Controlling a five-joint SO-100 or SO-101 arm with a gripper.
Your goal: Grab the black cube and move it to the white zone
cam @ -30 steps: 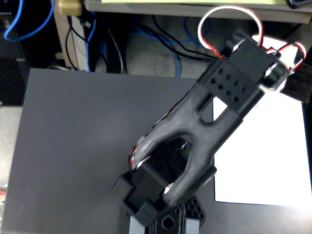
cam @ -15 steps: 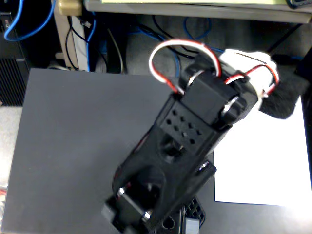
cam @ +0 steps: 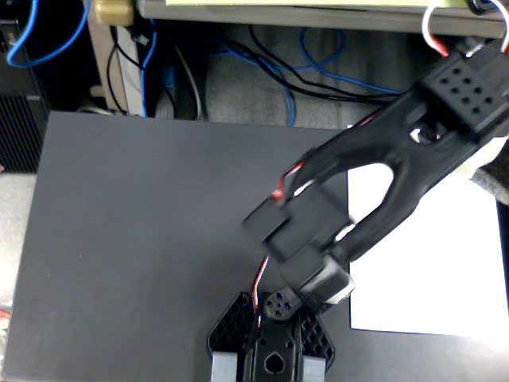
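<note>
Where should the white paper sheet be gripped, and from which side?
On the white sheet, likely the lower-left corner, coming from the left in the fixed view: it lies flat, so only an edge offers purchase, and the arm overhangs its upper-left part.

Soft, even light from above, no hard shadows on the grey bench [cam: 143,239]. The white zone [cam: 433,263] glares, nearly blown out. The whole frame is soft and low-resolution; the black arm [cam: 374,183] smears at its edges.
</note>
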